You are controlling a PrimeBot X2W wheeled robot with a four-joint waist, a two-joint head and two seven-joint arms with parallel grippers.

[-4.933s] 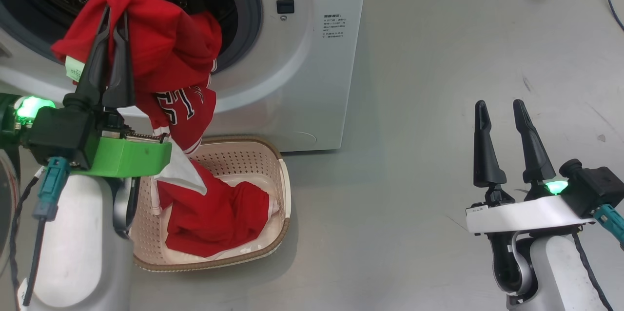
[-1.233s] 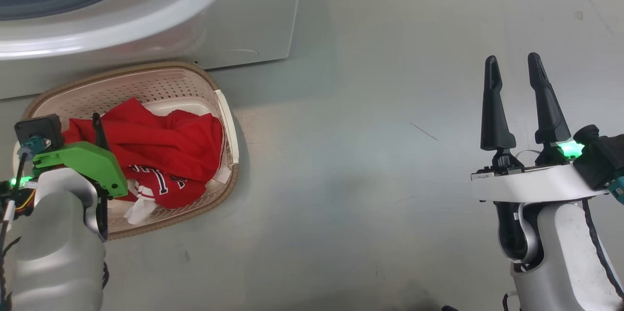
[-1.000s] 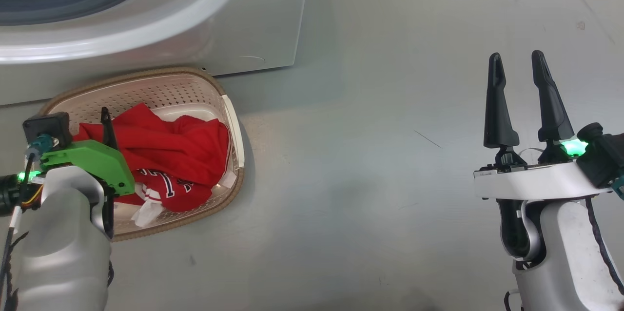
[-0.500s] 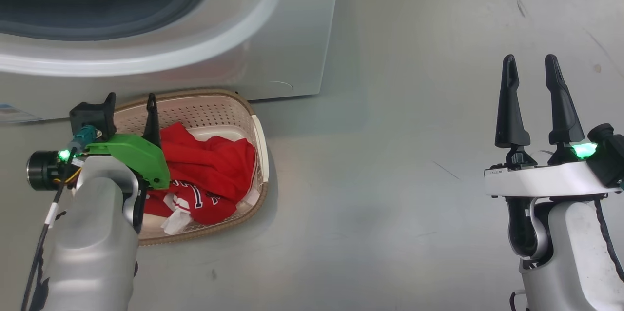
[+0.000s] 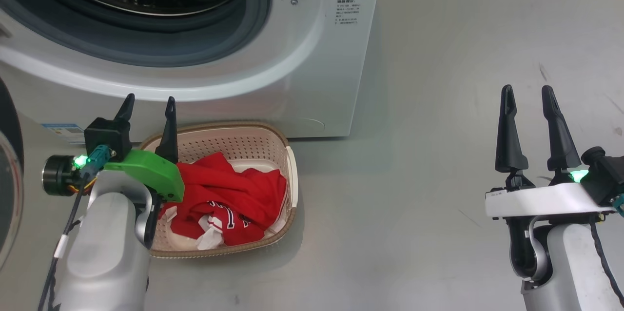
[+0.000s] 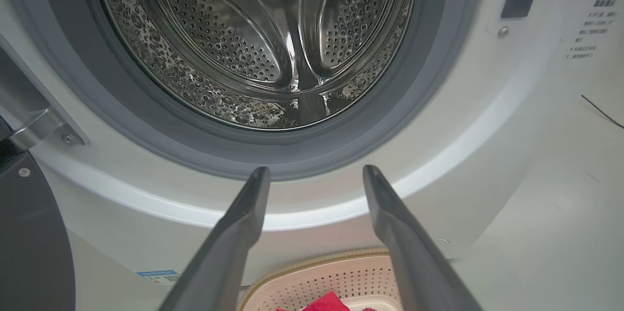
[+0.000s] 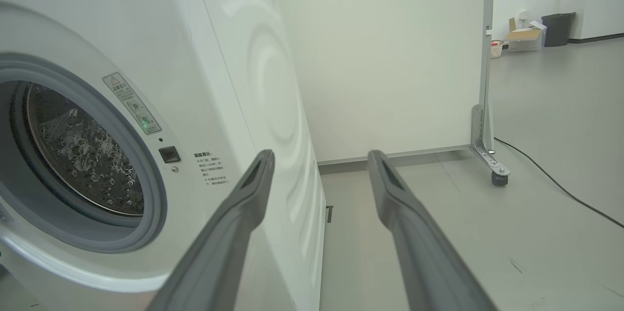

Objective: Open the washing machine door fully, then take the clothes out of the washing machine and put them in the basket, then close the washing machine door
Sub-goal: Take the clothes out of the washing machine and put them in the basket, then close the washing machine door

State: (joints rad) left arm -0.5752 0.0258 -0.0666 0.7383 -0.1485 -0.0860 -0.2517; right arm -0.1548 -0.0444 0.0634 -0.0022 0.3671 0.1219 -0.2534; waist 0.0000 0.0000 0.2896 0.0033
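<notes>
The left gripper is held at the lower left, jaws spread wide and empty. The right gripper is likewise spread, nothing being gripped.

One washing machine, one basket

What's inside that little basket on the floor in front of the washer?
The basket holds a heap of red clothes with white trim and lettering. Whatever lies under the heap is hidden, and the left arm covers the basket's left corner.
</notes>
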